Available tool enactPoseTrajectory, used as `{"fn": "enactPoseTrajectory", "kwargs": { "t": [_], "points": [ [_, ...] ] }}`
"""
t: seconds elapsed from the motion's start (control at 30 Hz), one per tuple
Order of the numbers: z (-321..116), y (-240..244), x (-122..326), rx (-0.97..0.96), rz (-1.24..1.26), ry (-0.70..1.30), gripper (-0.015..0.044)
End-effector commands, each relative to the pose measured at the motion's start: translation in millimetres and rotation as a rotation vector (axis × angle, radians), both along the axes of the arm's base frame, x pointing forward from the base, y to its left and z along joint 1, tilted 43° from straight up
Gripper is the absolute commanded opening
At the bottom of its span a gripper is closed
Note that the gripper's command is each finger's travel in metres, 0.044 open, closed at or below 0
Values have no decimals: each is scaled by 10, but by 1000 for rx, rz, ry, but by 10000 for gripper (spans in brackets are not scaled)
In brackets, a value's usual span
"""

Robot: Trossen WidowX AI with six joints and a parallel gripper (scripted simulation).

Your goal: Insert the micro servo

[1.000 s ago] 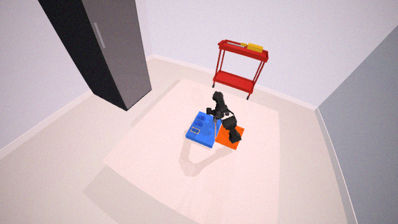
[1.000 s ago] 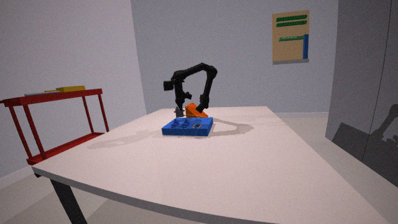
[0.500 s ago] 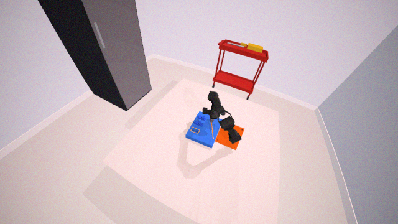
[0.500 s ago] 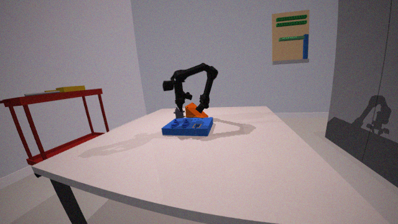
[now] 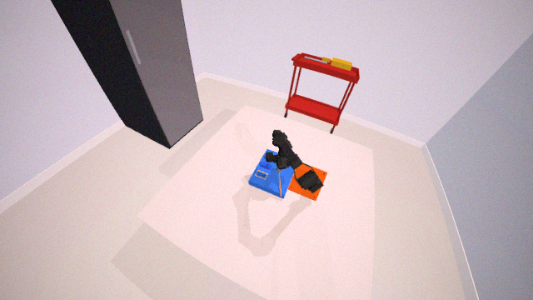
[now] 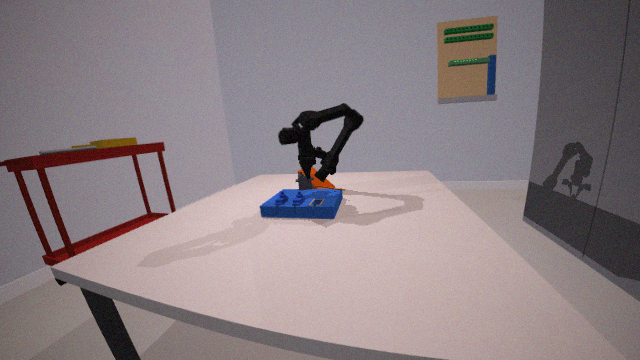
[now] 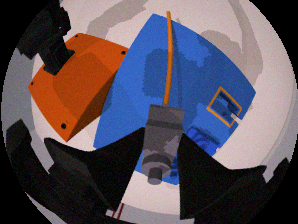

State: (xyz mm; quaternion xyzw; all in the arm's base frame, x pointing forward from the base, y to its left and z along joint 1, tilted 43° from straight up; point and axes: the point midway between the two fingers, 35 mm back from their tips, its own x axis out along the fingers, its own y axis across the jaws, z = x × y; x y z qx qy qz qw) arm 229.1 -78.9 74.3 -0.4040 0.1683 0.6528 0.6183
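Note:
The grey micro servo (image 6: 304, 181) (image 7: 164, 131) is clamped between the black fingers of my gripper (image 5: 280, 167) (image 6: 307, 175) (image 7: 162, 135), above the back part of the blue deck (image 5: 271, 188) (image 6: 300, 213) (image 7: 134, 80). Its round output shaft (image 7: 155, 175) shows toward the bottom of the wrist view. Its orange cable (image 5: 280, 183) (image 7: 170, 60) runs off the opposite end, over the deck. The marked pocket (image 5: 262, 172) (image 7: 214, 97) is an orange outline around an empty hollow, off to the servo's right in the wrist view, with a pale notch at its side. The top view hides the servo's body.
Two blue servos (image 6: 281, 199) (image 6: 298, 199) stand up from the deck beside the pocket. The orange base plate (image 5: 321, 175) (image 7: 90, 62) with the arm's base adjoins the deck. A red cart (image 5: 313, 109) (image 6: 100, 155) and a tall cabinet (image 5: 162, 75) stand beyond the table.

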Motion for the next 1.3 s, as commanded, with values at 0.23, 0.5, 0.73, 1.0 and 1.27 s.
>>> {"fn": "enactPoseTrajectory", "kwargs": {
  "t": [0.23,0.5,0.73,1.0,1.27],
  "points": [
    [401,411,30,2,-9,-3,0],
    [407,417,31,13,-95,76,0],
    [407,417,31,36,-271,237,0],
    [407,416,31,61,-473,422,0],
    [407,416,31,88,-675,606,0]
  ]
}}
